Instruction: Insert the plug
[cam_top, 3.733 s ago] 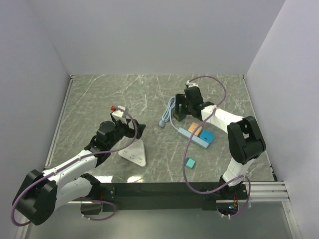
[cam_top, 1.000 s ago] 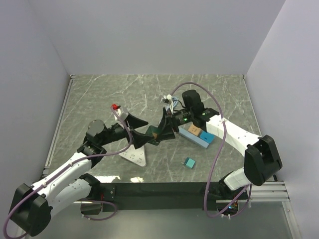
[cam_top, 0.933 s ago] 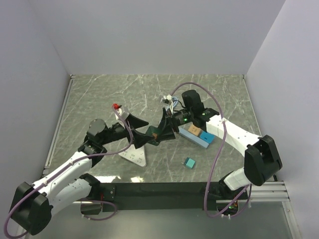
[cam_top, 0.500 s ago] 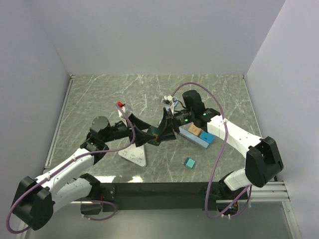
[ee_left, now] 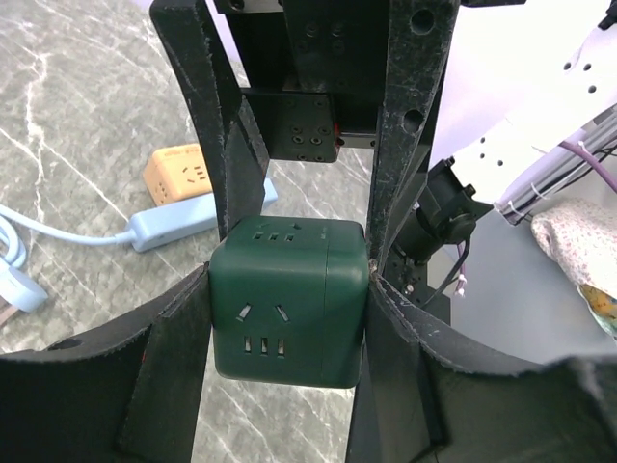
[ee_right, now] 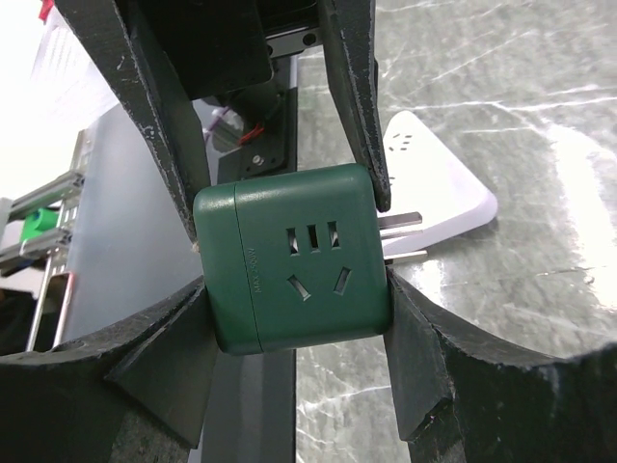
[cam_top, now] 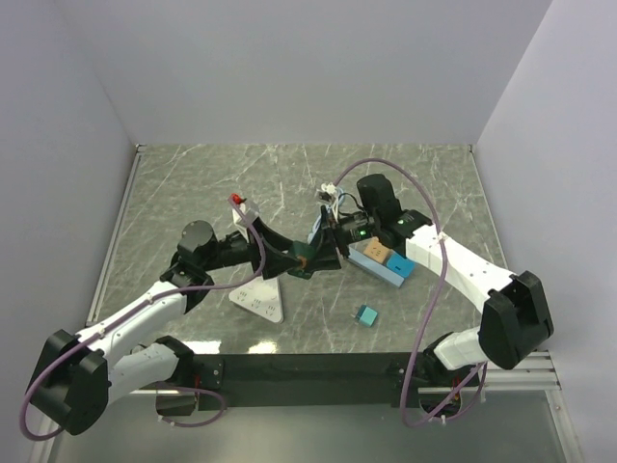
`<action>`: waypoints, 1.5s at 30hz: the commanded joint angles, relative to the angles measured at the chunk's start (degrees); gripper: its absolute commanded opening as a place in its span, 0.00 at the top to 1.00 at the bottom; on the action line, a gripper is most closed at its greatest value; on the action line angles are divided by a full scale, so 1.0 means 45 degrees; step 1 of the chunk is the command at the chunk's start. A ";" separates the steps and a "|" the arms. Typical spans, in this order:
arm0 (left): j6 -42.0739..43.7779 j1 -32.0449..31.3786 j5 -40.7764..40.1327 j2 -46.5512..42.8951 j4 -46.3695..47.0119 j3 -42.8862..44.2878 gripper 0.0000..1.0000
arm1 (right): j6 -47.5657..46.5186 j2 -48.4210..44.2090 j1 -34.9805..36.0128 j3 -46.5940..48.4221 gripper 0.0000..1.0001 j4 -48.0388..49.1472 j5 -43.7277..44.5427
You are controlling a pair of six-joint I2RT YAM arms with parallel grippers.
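From above we can barely see the green cube (cam_top: 303, 264); it's buried between the left gripper (cam_top: 287, 260) and the right gripper (cam_top: 316, 253). On the left wrist cam its prongs are out of sight, and the blue power strip (ee_left: 174, 224) disappears behind a gripper. On the right wrist cam the white power strip (ee_right: 439, 183) is half covered by the cube.

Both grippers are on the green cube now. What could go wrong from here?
1. The left gripper and right gripper both clamp the green cube crosswise. If either arm moves before one opens, the cube may twist or slip.
2. Its prongs jut out sideways, so a skewed release could tilt them off line for the white power strip.
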 commanded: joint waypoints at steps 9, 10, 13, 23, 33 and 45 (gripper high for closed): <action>-0.0742 0.0220 -0.0784 0.0374 0.0166 0.0507 0.99 | 0.1128 -0.1054 -0.0340 -0.0067 0.18 0.1865 0.3677; -0.0820 0.0279 -0.0764 0.0414 0.0224 0.0487 1.00 | 0.1205 -0.1133 -0.0437 -0.0165 0.16 0.2002 0.3678; -0.0976 0.0436 -0.0725 0.0453 0.0459 0.0409 0.99 | 0.1342 -0.1406 -0.0594 -0.0536 0.12 0.2393 0.3600; -0.1309 0.1217 -0.1155 0.1525 -0.0847 0.1462 1.00 | 0.0640 -0.3494 0.1449 -0.1941 0.09 0.2879 0.9798; -0.1133 0.1237 -0.0825 0.2328 -0.2450 0.2557 0.99 | -0.1155 -0.4728 0.3758 -0.3155 0.09 0.4503 1.3070; -0.1055 0.1237 -0.0335 0.2484 -0.2900 0.2811 0.99 | -0.2328 -0.2931 0.5479 -0.2257 0.10 0.4269 1.5395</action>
